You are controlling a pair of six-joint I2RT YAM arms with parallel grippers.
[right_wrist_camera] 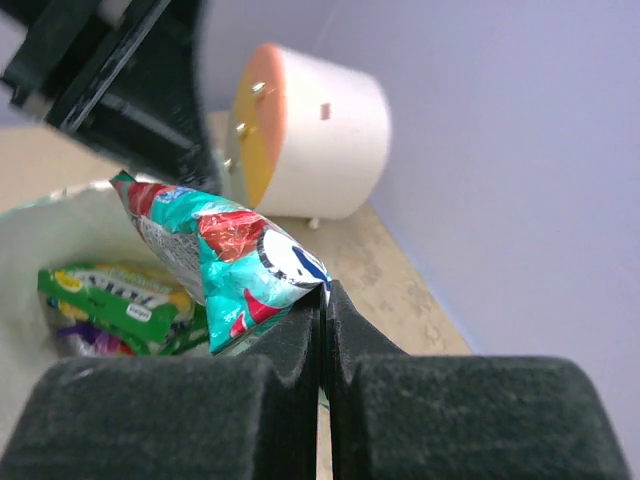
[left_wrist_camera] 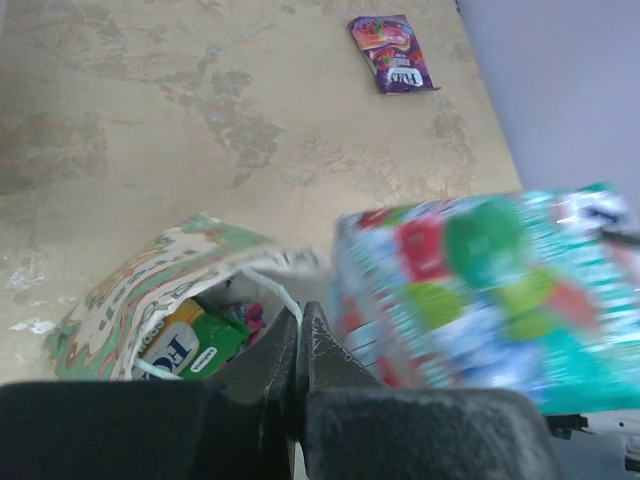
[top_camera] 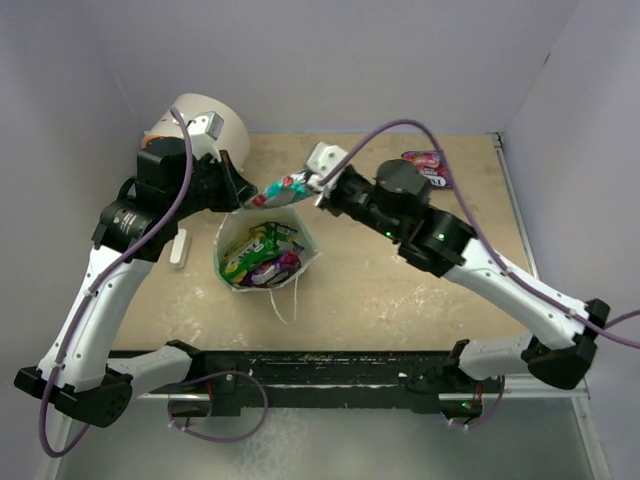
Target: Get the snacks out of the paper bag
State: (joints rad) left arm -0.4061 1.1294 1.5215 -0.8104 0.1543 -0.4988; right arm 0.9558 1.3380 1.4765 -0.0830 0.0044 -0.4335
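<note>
The cream cylinder with an orange face lies at the far-left corner of the surface. A white stick lies just left of the paper bag.

The left gripper is at the far-left rim of the bag, with its fingers pressed together on that rim.

The bag lies open near the centre of the surface. A green-yellow packet and a purple packet lie inside it, among other snacks.

A teal-and-red packet hangs in the air above the far rim of the bag. The right gripper pinches it by one corner.

Another purple packet lies flat on the surface at the far right, well apart from the bag.
</note>
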